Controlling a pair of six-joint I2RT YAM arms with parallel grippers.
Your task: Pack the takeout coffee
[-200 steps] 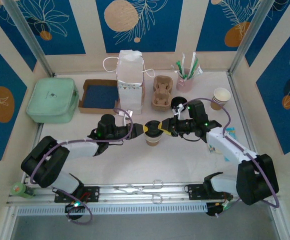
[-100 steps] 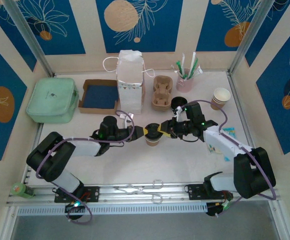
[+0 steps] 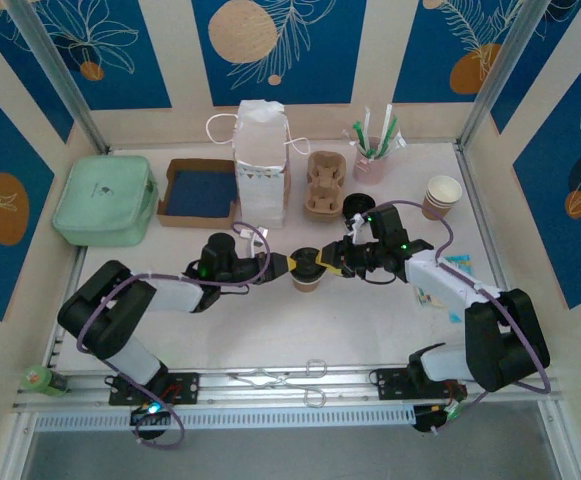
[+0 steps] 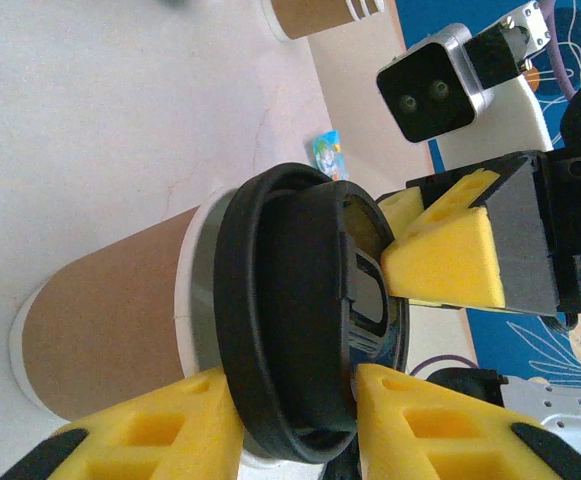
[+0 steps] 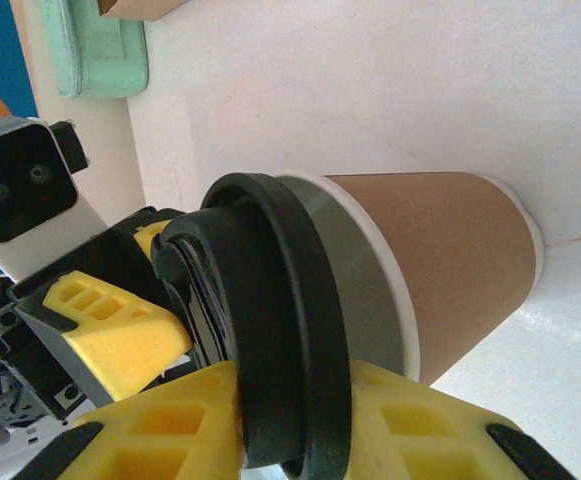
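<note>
At the centre of the top view, we are seeing the small kraft-brown paper cup (image 3: 308, 283) standing upright on the white table (image 3: 270, 320). The left gripper (image 3: 292, 262) and right gripper (image 3: 330, 264) are pinching its round black plastic lid (image 3: 308, 263) from opposite sides. Low in the left wrist view, the left gripper's yellow foam pads (image 4: 150, 435) are clamping the lid's edge. Along the bottom of the right wrist view, the right gripper's pads (image 5: 420, 420) are squeezing the lid likewise.
</note>
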